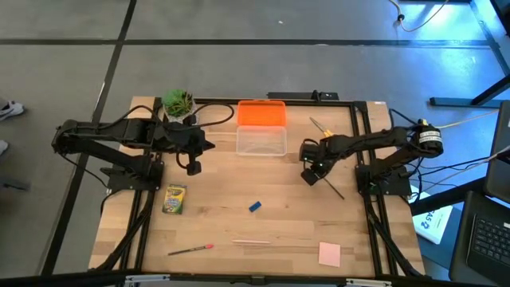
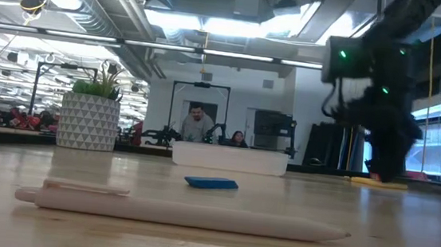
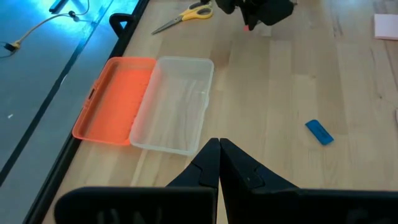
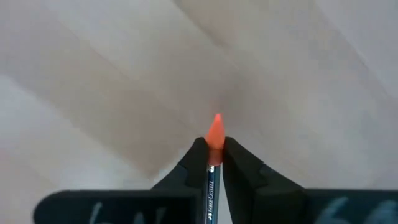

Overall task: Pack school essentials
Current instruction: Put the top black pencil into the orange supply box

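My right gripper [image 1: 309, 174] [image 4: 214, 148] is right of the case, shut on a dark pen [image 1: 333, 186] with an orange-red tip [image 4: 216, 129]. My left gripper [image 1: 194, 165] [image 3: 219, 148] hovers shut near the case's left side, touching nothing. Flat on the table lie the green-yellow crayon box [image 1: 174, 198], small blue piece [image 1: 255, 206] [image 3: 319, 132], red-tipped pencil [image 1: 191, 249], pale stick [image 1: 251, 241] [image 2: 181, 210], pink note pad [image 1: 329, 253] and yellow-handled scissors [image 1: 323, 127] [image 3: 185, 15]. My right gripper pinches the dark pen between its two fingers just behind the orange-red tip [image 4: 214, 140], which pokes out sideways from between the fingertips. The pen lies across the fingers. Its shaft [image 1: 338, 191] trails back toward the table's near right. Whether it is lifted clear does not show.
The clear case [image 1: 261, 142] stands open near the far edge, its orange lid [image 1: 261, 113] folded back flat. A small potted plant [image 1: 178, 104] [image 2: 89, 120] stands at the far left. Bare wood lies between the case and the near items. People show in the room beyond.
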Robot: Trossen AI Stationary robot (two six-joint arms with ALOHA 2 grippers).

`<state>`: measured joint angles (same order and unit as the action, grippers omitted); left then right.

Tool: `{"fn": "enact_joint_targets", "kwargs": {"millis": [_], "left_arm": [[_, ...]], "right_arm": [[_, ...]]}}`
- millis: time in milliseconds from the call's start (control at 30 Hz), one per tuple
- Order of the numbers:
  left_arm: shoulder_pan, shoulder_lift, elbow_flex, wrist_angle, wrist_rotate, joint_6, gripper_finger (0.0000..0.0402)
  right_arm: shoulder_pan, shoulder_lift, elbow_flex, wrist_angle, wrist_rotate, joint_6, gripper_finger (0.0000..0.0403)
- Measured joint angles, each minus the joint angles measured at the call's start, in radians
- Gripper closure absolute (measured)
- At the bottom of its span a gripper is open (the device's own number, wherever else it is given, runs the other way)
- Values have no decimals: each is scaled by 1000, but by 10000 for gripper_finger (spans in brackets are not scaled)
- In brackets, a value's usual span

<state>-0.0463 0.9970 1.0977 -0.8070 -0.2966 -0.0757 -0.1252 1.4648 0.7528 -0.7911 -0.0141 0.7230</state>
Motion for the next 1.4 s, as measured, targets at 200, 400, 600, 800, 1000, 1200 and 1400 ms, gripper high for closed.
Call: {"fn": "enact_joint_targets", "kwargs": {"millis": [200,400,600,800,1000,1200,1400], "left_arm": [[0,0,0,0,0,0,401],[0,0,0,0,0,0,401],[0,0,0,0,0,-1,401],[0,0,0,0,0,-2,401],[0,0,0,0,0,-4,401],[0,0,0,-1,-1,-1,401],[0,0,0,-1,-1,-1,401]], "right_arm": [[-10,0,178,-70,-50,-78,368],[-54,11,392,-131,34,-248,368],[-116,105,613,-128,118,-468,366],[-158,297,859,-115,129,-684,365],[-186,511,1096,-114,120,-855,365],[-218,682,1260,-119,92,-959,365],[-225,781,1333,-123,39,-970,364]]}}
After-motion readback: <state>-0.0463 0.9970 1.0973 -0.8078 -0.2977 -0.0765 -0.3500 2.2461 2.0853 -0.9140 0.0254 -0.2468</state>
